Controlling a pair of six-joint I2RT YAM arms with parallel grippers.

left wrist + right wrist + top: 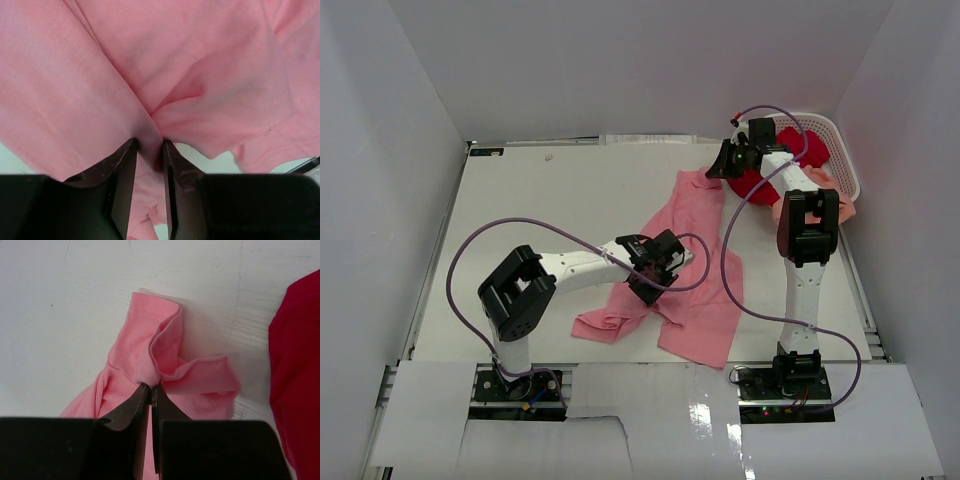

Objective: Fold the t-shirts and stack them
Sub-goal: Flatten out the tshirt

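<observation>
Left gripper (149,142) and right gripper (151,386) each clench the crumpled medium-pink cotton t-shirt (705,300), the right nearer the white perforated plastic basket (845,160).

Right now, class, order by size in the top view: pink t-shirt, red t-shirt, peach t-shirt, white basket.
1. pink t-shirt
2. white basket and red t-shirt: unsure, right arm covers both
3. peach t-shirt, mostly hidden
</observation>
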